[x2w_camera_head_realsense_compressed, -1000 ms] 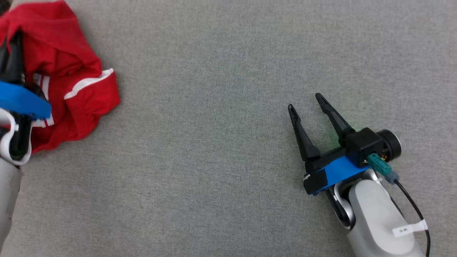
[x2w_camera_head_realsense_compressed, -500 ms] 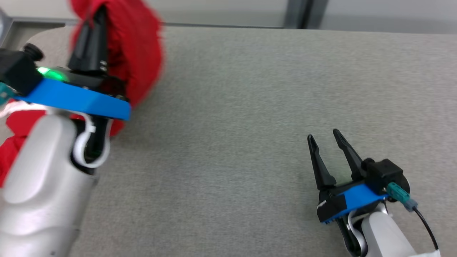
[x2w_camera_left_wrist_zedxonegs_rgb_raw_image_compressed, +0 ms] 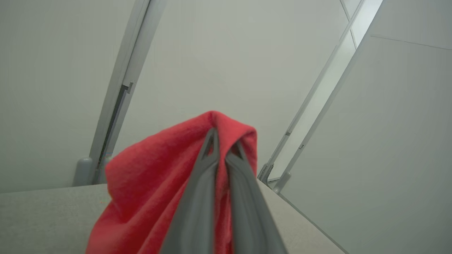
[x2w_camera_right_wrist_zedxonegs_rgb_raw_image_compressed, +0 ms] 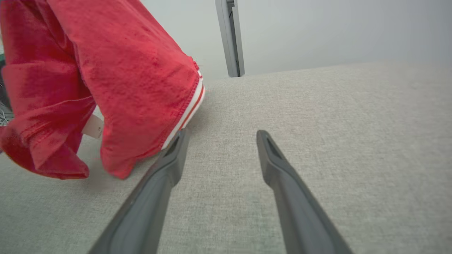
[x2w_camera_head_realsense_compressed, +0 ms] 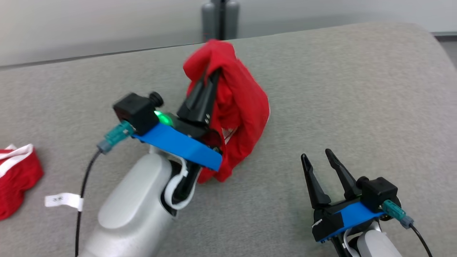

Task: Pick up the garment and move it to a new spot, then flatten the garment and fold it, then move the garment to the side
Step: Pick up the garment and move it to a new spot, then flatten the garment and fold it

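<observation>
A bunched red garment (x2w_camera_head_realsense_compressed: 242, 107) with white-striped trim hangs from my left gripper (x2w_camera_head_realsense_compressed: 210, 73), which is shut on its upper fold. It is raised over the middle of the grey table (x2w_camera_head_realsense_compressed: 357, 89), with its lower end touching or just above the surface. The left wrist view has the dark fingers (x2w_camera_left_wrist_zedxonegs_rgb_raw_image_compressed: 208, 165) pressed together with the red garment (x2w_camera_left_wrist_zedxonegs_rgb_raw_image_compressed: 148, 176) draped over them. My right gripper (x2w_camera_head_realsense_compressed: 316, 155) rests low at the lower right, open and empty. In the right wrist view the garment (x2w_camera_right_wrist_zedxonegs_rgb_raw_image_compressed: 134, 70) hangs left of my open right gripper (x2w_camera_right_wrist_zedxonegs_rgb_raw_image_compressed: 222, 135), its hem by the left fingertip.
A second piece of red cloth with white trim (x2w_camera_head_realsense_compressed: 16, 178) lies at the table's left edge. A grey post (x2w_camera_head_realsense_compressed: 220, 18) stands behind the table's far edge. The table's curved right end (x2w_camera_head_realsense_compressed: 428, 39) drops off at the upper right.
The head camera has tilted and turned. My left gripper has lifted the garment off the table and carried it toward the middle. The right gripper stays open.
</observation>
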